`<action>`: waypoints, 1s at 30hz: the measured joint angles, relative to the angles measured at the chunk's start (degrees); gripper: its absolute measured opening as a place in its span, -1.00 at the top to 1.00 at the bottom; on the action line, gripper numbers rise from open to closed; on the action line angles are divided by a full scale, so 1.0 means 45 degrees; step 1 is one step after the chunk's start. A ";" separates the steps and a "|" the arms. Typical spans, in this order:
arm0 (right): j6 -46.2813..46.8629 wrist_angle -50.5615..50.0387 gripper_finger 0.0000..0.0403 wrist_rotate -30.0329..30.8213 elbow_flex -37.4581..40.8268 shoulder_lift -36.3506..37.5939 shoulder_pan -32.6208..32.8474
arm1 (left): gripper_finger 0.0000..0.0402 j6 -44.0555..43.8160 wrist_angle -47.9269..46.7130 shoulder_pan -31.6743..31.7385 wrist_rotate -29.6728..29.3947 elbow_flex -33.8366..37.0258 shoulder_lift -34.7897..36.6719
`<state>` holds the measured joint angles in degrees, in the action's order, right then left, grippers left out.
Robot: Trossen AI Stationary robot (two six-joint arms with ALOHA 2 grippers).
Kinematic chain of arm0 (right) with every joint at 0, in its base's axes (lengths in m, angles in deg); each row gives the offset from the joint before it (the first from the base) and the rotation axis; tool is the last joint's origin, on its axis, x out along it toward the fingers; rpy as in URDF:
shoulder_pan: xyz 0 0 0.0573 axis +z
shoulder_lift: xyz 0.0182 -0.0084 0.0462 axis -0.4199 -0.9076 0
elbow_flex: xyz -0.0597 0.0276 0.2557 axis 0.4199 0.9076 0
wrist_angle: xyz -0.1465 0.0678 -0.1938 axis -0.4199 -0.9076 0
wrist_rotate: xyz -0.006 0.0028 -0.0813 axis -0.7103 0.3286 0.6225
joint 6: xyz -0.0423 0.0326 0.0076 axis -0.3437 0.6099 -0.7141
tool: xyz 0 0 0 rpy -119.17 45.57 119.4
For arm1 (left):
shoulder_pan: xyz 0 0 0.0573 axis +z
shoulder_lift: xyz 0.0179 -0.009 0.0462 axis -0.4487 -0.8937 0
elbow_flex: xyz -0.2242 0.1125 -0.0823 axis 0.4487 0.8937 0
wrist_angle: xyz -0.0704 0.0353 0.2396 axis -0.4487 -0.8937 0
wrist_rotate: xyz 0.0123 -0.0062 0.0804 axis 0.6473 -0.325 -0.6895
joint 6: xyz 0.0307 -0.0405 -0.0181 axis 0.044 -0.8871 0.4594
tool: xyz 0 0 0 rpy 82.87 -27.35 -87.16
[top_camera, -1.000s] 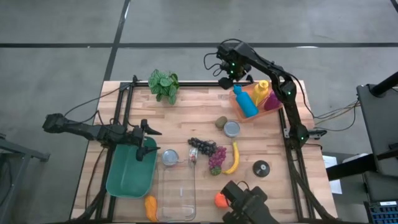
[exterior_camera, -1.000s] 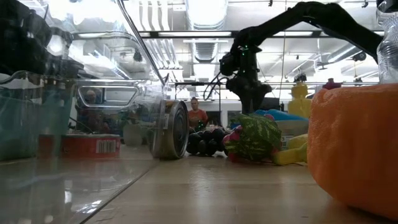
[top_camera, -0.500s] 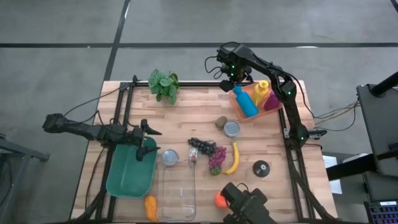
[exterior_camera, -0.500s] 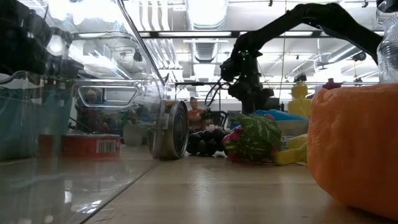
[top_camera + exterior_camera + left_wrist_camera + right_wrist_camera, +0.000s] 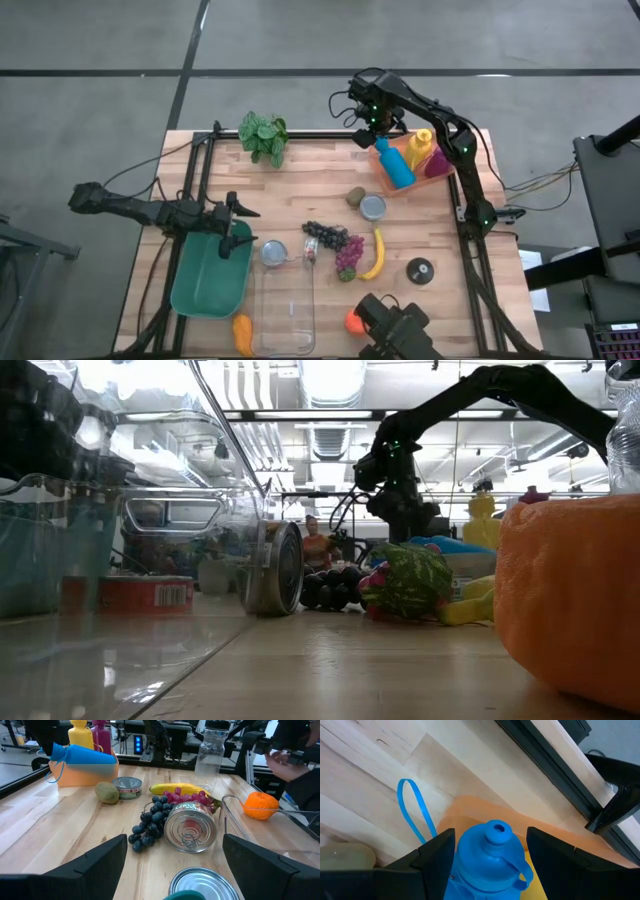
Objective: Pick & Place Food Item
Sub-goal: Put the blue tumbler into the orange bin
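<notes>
A blue bottle (image 5: 395, 165) lies in an orange bin (image 5: 443, 176) at the table's far right, beside a yellow bottle (image 5: 421, 147) and a magenta one (image 5: 437, 160). My right gripper (image 5: 372, 125) hangs above the blue bottle's capped end (image 5: 496, 834), pointing down and open. Its two fingers stand on either side of that end (image 5: 490, 855); I see no touch. My left gripper (image 5: 240, 212) waits open at the left, over a green bin (image 5: 205, 285). Food lies mid-table: kiwi (image 5: 355, 196), banana (image 5: 376, 255), dark grapes (image 5: 325, 235).
Three cans (image 5: 373, 208) (image 5: 273, 252), red grapes (image 5: 347, 258), a black disc (image 5: 420, 270), an orange (image 5: 353, 321), a clear container (image 5: 285, 310) and an orange food piece (image 5: 242, 333) crowd the middle and near side. A plant (image 5: 263, 135) stands far left.
My right gripper has sunk a little toward the blue bottle, its fingers staying apart. The left arm and all objects have kept still.
</notes>
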<state>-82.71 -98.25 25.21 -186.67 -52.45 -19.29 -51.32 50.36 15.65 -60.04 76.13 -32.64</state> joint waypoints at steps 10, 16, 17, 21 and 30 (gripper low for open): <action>-0.0025 0.0024 -0.21 0.0005 0.0000 0.0000 0.0000 | -0.67 0.0000 0.0005 0.0000 0.0000 0.0000 0.0003; -0.0083 0.0074 -0.19 0.0005 0.0000 0.0005 0.0007 | -0.67 0.0000 0.0000 -0.0001 -0.0003 0.0004 -0.0001; -0.0083 0.0088 -0.16 0.0005 0.0000 0.0005 0.0019 | -0.67 0.0000 0.0002 -0.0001 0.0000 0.0001 0.0001; -0.0225 0.0102 0.05 0.0005 0.0000 0.0005 0.0019 | -0.67 0.0000 0.0003 -0.0002 0.0000 0.0002 0.0000; -0.0215 0.0112 0.52 0.0005 0.0000 0.0005 0.0058 | -0.67 0.0000 0.0004 0.0000 -0.0001 0.0000 0.0002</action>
<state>-83.68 -97.75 25.24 -186.67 -52.43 -19.03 -51.32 50.37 15.65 -60.04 76.13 -32.63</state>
